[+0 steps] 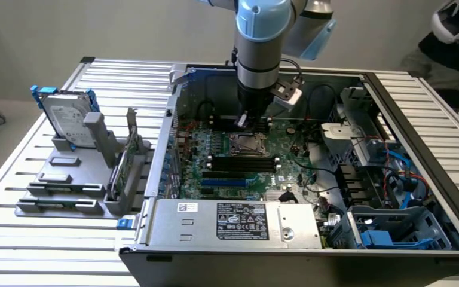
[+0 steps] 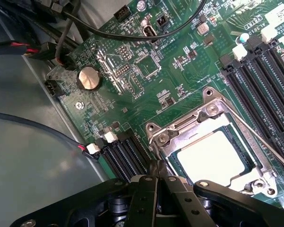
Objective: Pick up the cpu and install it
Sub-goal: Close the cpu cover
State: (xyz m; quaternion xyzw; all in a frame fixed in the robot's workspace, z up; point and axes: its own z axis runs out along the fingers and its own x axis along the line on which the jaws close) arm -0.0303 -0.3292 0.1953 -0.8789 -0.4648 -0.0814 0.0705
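Where the exterior view takes in the whole bench, a silver slatted metal table (image 1: 30, 257) spans the frame. A large grey open-sided computer case (image 1: 293, 269) lies on it from the centre to the exterior view's right. A pale blue and silver robot arm (image 1: 259, 42) comes down from the top centre of the frame. It is close to vertical, with its wrist pointing straight down into the upper middle of the case.

Under the arm lies the green motherboard (image 1: 289, 173), flat on the case floor. On the exterior view's left stands a grey plastic rack (image 1: 62, 188) holding an upright silver hard drive with blue brackets (image 1: 66, 116).

Near the board's centre is the square metal-framed socket (image 2: 173, 132). Inside its frame lies the cpu (image 2: 213, 158), a small flat square chip with a dull silver top. It looks level, though I can't tell if it is fully seated.

The black two-fingered claw (image 1: 243, 124) hangs just above the socket in the exterior frame. In the wrist view its tips are pressed together with nothing between them. The tips sit just beside the socket's edge, near the cpu but not over it. A round silver coin battery (image 2: 89, 78) sits well away from the socket.
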